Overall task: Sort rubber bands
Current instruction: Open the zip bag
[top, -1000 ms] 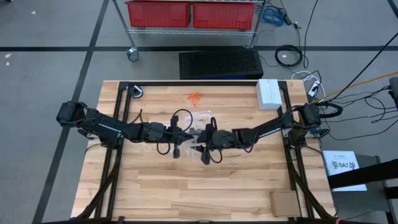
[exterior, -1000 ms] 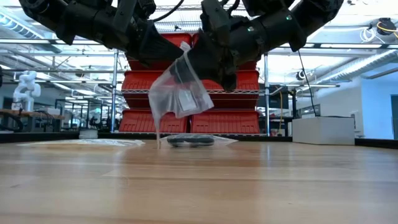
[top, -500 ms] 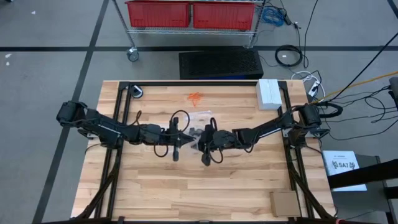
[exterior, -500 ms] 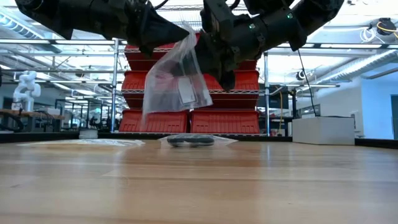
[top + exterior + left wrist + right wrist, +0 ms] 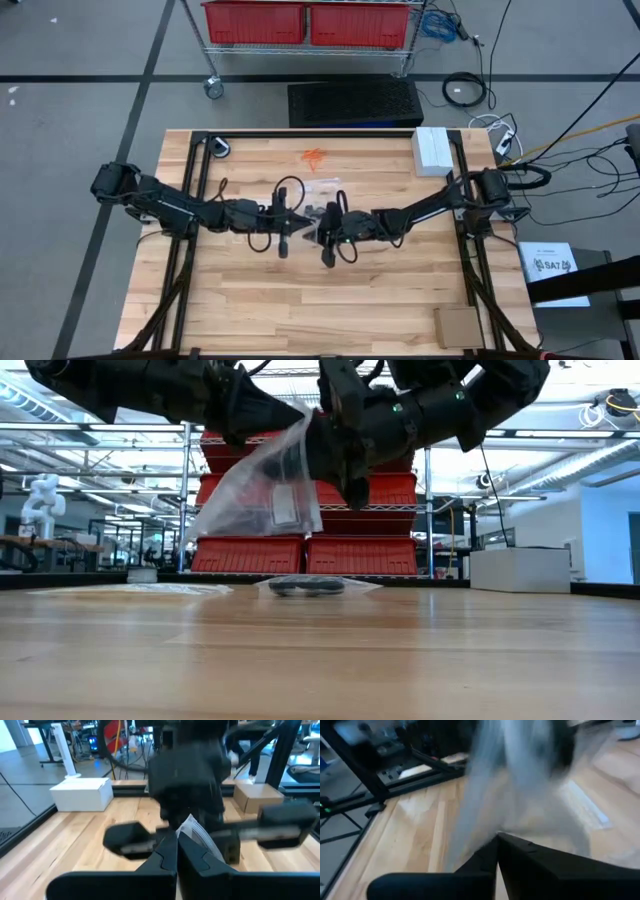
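A clear plastic bag (image 5: 262,495) with a white label hangs in the air between my two grippers at mid-table. My left gripper (image 5: 296,217) and right gripper (image 5: 322,229) face each other, both shut, only the left on the bag's top. The bag (image 5: 196,831) also shows past the left wrist's fingers. An orange rubber band cluster (image 5: 314,156) lies on the wood toward the far edge. Black bands (image 5: 307,587) lie on the table in a second clear bag below the held one. No pale yellow bands show. My left gripper pinches the bag's top edge (image 5: 189,824) between its two fingers, coming level from the table's left. The bag is lifted clear and hangs below. My right gripper is shut below the top edge (image 5: 312,422), coming from the table's right. The bag flares out below and away from it, off the table.
A white box (image 5: 432,150) stands at the far right corner and a cardboard piece (image 5: 458,327) lies at the near right. Another flat clear bag (image 5: 150,589) lies to the left. Bare wood stretches along the near half of the table (image 5: 300,310).
The left gripper has kept its hold and the right has shut while the bag has risen. A second ago its lower corner hung down at the table top; now the bottom has swung up and out toward the left of the low view, clear of the wood. The right gripper has shifted slightly left.
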Robot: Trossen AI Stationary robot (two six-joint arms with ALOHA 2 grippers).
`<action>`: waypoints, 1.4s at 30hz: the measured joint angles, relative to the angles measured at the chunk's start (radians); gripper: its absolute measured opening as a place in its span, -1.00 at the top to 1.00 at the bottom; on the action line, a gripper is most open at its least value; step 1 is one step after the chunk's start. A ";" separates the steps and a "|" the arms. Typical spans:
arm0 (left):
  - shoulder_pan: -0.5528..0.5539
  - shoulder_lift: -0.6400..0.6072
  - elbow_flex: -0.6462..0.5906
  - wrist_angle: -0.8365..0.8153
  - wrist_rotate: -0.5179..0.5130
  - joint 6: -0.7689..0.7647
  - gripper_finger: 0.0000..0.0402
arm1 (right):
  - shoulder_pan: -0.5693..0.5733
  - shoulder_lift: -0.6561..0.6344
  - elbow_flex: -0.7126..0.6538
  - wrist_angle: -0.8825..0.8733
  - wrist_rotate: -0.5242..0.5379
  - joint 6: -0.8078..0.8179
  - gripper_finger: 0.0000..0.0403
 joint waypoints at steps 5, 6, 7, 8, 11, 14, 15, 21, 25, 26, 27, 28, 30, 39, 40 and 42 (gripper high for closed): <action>-0.005 0.000 0.000 -0.032 -0.001 0.000 1.00 | 0.000 -0.023 0.000 -0.040 0.060 -0.001 0.98; -0.006 0.000 0.000 -0.032 -0.001 0.000 1.00 | 0.000 -0.023 0.000 -0.038 0.075 -0.002 0.98; -0.006 0.000 0.000 -0.030 -0.001 0.000 1.00 | -0.002 -0.023 0.000 -0.033 0.079 -0.004 0.98; -0.006 0.000 0.000 -0.027 -0.001 0.000 1.00 | -0.005 -0.021 0.000 -0.023 0.079 -0.005 0.98; -0.006 0.000 0.000 -0.024 -0.001 0.000 1.00 | -0.006 0.000 0.000 0.026 0.074 -0.012 1.00; -0.006 0.000 0.000 -0.018 -0.001 0.000 1.00 | -0.006 0.030 0.000 0.076 0.053 -0.028 1.00; -0.006 0.000 0.000 -0.016 -0.001 0.000 1.00 | -0.006 0.042 0.000 0.109 0.052 -0.039 1.00; -0.010 0.000 0.000 -0.007 -0.014 0.013 1.00 | 0.009 0.092 0.000 0.218 -0.004 -0.086 1.00; -0.021 0.000 0.000 -0.019 -0.092 0.034 1.00 | 0.029 0.075 0.000 0.103 0.001 -0.091 1.00; -0.021 0.000 -0.001 -0.027 -0.099 0.037 1.00 | 0.030 0.068 0.000 0.068 0.003 -0.091 1.00; -0.021 0.000 -0.001 -0.034 -0.102 0.036 1.00 | 0.030 0.060 0.000 0.037 0.003 -0.085 1.00; -0.020 0.000 -0.001 -0.038 -0.106 0.028 1.00 | 0.030 0.048 0.000 -0.014 0.003 -0.078 1.00; -0.021 0.000 -0.006 -0.037 -0.107 0.019 1.00 | 0.029 0.020 0.000 -0.116 0.003 -0.066 1.00; -0.019 0.000 -0.065 0.000 -0.115 -0.033 1.00 | 0.023 -0.165 0.000 -0.362 0.030 -0.089 1.00; -0.019 0.000 -0.065 0.001 -0.124 -0.031 1.00 | 0.020 -0.184 0.000 -0.375 0.030 -0.090 0.99; -0.019 0.000 -0.065 -0.007 -0.152 -0.013 1.00 | 0.014 -0.218 0.000 -0.397 0.031 -0.092 0.95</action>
